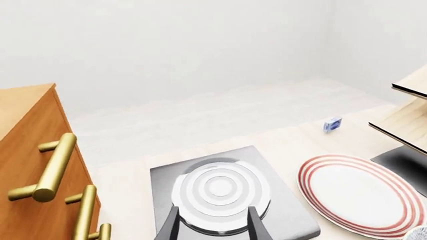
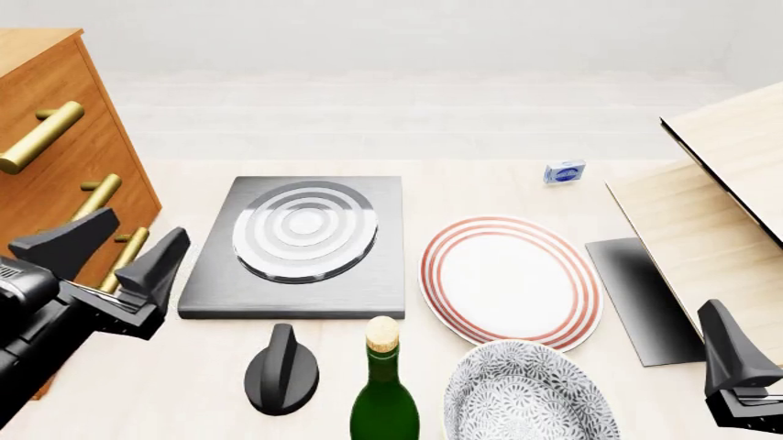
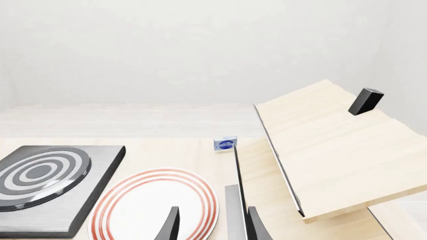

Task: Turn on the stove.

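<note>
The knob [image 2: 282,369] is set on the table just in front of the stove [image 2: 301,245], apart from the slab, beside the green bottle [image 2: 384,390]. The left gripper [image 2: 119,261] is held at the stove's left edge, jaws spread wide and empty. The right gripper [image 2: 734,371] is parked well apart beyond the red-rimmed plate [image 2: 512,280]; its jaws appear parted, nothing gripped

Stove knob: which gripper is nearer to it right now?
Left. The left gripper hangs open just left of the knob, beside the stove. The right gripper is far across, past the plate.
</note>
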Motion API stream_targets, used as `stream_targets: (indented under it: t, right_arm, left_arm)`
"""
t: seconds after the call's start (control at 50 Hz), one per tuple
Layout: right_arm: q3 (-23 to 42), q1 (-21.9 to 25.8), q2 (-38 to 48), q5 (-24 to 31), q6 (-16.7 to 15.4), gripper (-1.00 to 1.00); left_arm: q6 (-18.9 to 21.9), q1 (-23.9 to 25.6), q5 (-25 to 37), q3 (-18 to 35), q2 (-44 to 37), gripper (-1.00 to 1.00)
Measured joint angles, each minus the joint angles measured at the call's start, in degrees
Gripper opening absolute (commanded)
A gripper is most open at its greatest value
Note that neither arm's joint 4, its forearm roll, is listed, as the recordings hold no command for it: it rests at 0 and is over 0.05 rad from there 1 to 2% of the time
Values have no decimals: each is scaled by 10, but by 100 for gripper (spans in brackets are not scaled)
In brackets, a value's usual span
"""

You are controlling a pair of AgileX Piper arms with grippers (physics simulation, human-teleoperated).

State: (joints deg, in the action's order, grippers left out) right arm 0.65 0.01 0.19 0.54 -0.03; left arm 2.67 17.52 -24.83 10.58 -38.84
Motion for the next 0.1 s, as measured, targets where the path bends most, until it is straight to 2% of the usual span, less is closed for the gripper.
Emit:
stream_targets:
  t: [0.1]
  right_arm:
    - [0, 0, 0, 0, 0, 100]
  left_arm:
    - [-8, -9, -44, -17, -19, 100]
